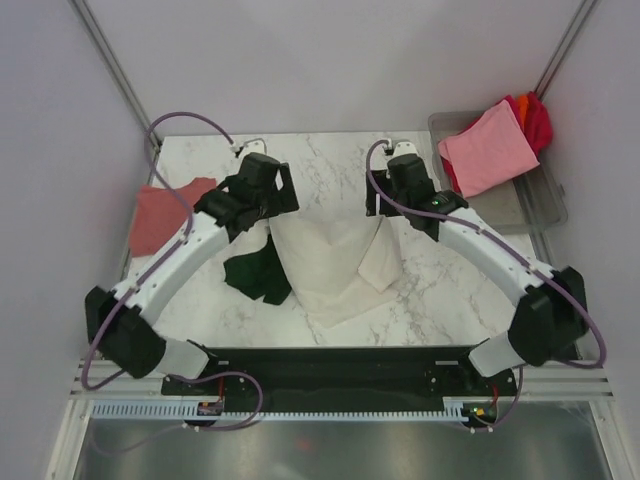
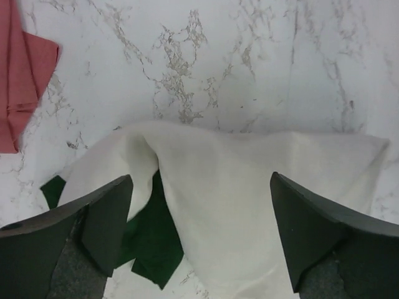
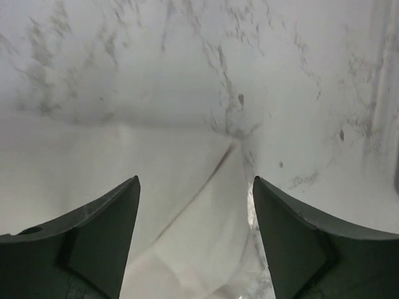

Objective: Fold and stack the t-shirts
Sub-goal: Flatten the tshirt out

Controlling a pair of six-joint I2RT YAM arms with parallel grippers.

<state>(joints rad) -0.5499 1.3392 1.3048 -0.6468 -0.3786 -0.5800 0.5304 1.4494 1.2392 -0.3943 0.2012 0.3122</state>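
Top external: left tool (image 1: 265,208) and right tool (image 1: 386,208) hang open (both empty) at far corners of the white shirt (image 1: 335,270), one apiece.

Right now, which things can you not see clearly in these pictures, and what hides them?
Dark green t-shirt: in the top view, the left arm and the cream-white t-shirt cover most of it.
Cream-white t-shirt's print: not visible in any view.
Left claw, right claw: open, but contact with cloth unclear; top view hides their tips.
Brick-red t-shirt: left wrist view cuts it at the edge.
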